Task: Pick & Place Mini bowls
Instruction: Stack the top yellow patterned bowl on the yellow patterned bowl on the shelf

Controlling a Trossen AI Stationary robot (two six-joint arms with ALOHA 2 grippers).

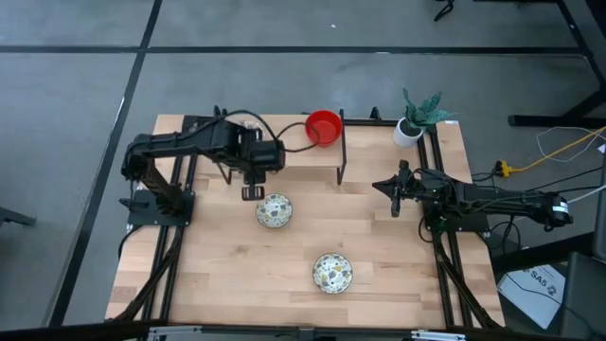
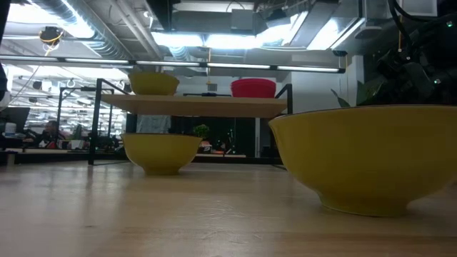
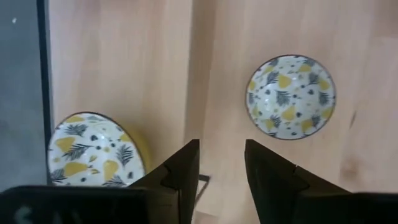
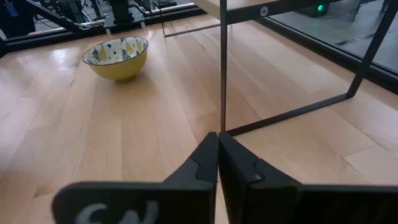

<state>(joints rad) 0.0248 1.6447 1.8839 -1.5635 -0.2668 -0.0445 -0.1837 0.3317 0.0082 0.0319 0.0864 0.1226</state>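
Note:
Two patterned mini bowls stand on the table: one (image 1: 274,210) just near of my left gripper (image 1: 252,192), and one (image 1: 332,273) toward the near edge. A red bowl (image 1: 323,127) sits on the raised wooden shelf (image 1: 294,161) at the far side. In the low view a third patterned bowl (image 2: 153,83) stands on the shelf too; my left arm hides it in the high view. The left wrist view shows that bowl (image 3: 93,152) beside my open left gripper (image 3: 222,149), apart from the fingers, and a table bowl (image 3: 290,96) beyond. My right gripper (image 4: 218,140) is shut and hovers at the table's right.
The shelf's thin black legs (image 4: 222,62) and its floor bar stand to the right of the patterned bowl (image 4: 116,56) in the right wrist view. A white pot with a green plant (image 1: 417,118) is at the far right corner. Bare wood lies between the two table bowls.

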